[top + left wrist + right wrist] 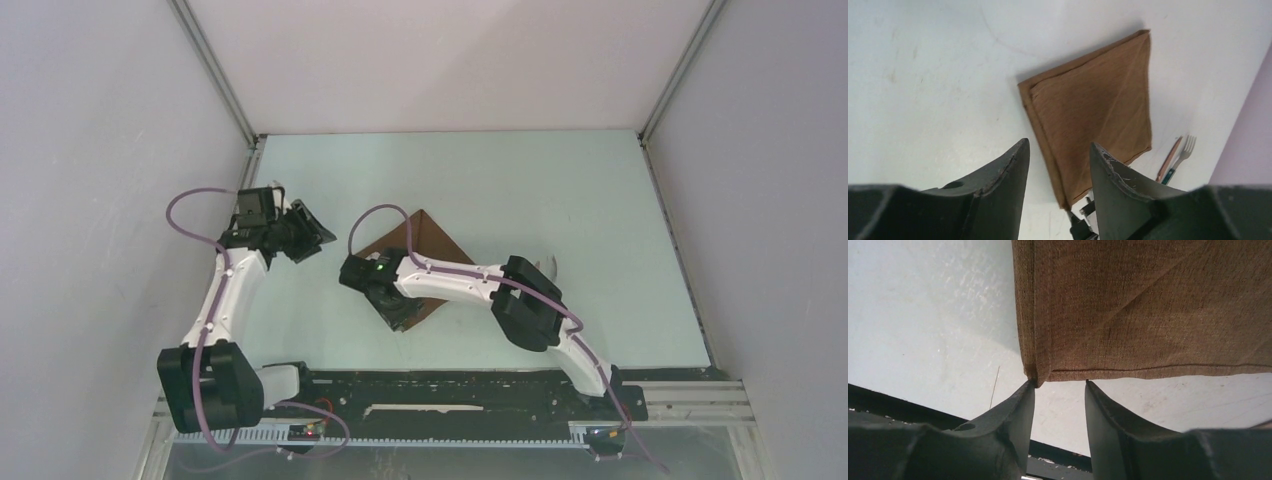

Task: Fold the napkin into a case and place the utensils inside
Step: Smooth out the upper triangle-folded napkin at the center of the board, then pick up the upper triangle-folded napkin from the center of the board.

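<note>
The brown napkin [425, 245] lies folded into a layered square at mid-table; it also shows in the left wrist view [1093, 110] and the right wrist view [1148, 305]. My right gripper [395, 312] is open at the napkin's near corner; in its own view [1059, 385] one fingertip [1029, 386] touches that corner and nothing is held. My left gripper [315, 235] is open and empty, left of the napkin and apart from it [1060, 150]. The utensils, a brown-handled knife [1169, 159] and a dark-handled fork [1182, 154], lie side by side right of the napkin, mostly hidden by the right arm in the top view [548, 265].
A black rail [450, 385] runs along the table's near edge and also shows in the right wrist view [898, 402]. Grey walls close the table on the left, right and back. The right forearm [450, 280] crosses above the napkin.
</note>
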Available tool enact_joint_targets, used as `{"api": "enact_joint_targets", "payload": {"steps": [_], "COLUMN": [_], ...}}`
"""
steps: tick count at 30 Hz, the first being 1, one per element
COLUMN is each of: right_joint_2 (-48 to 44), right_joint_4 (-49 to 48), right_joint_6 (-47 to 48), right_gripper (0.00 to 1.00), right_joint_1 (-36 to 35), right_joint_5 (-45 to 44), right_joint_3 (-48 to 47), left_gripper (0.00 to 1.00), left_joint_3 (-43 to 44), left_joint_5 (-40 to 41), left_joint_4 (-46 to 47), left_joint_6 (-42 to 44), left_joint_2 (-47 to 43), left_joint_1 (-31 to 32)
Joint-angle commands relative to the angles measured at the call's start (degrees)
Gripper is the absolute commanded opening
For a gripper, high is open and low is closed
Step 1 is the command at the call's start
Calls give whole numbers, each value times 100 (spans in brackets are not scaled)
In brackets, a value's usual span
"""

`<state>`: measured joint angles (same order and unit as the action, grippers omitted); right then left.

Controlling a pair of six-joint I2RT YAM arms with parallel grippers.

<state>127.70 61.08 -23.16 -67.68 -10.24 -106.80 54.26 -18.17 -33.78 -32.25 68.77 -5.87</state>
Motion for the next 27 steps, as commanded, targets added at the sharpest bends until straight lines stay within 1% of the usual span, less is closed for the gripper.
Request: {"api": "enact_joint_targets", "payload": {"steps": [1, 4, 7, 10, 13, 15, 23, 27], "right_joint_2": [100, 159, 290, 308, 396, 449, 621, 664], "right_joint_4": [449, 437, 507, 345, 246, 205, 190, 79], "right_joint_6": [103, 149, 203, 302, 325, 335, 417, 439], "right_gripper": [52, 55, 55, 50, 41, 40, 48, 49], "right_joint_1": [-130, -112, -108, -97, -76, -65, -9, -9], "right_joint_5": [-340, -276, -248, -31, 113, 131, 96, 176], "right_joint_3": [-570, -661, -894, -995, -1073, -1075, -1047, -936], "left_gripper": [53, 53, 53, 53, 53, 53, 53, 53], "left_joint_3": [-271, -424, -505, -555, -579, -596, -636, -663], "left_joint_5": [1, -116, -205, -247, -324, -422, -463, -485], "left_joint_4": [-129, -15, 73, 124, 148, 167, 196, 196], "left_joint_6": [345, 352, 351, 380, 410, 412, 436, 450], "left_joint_2": [-105, -50, 7, 43, 118, 160, 145, 122], "left_joint_1": [-78, -129, -201, -301, -417, -478, -577, -624]}}
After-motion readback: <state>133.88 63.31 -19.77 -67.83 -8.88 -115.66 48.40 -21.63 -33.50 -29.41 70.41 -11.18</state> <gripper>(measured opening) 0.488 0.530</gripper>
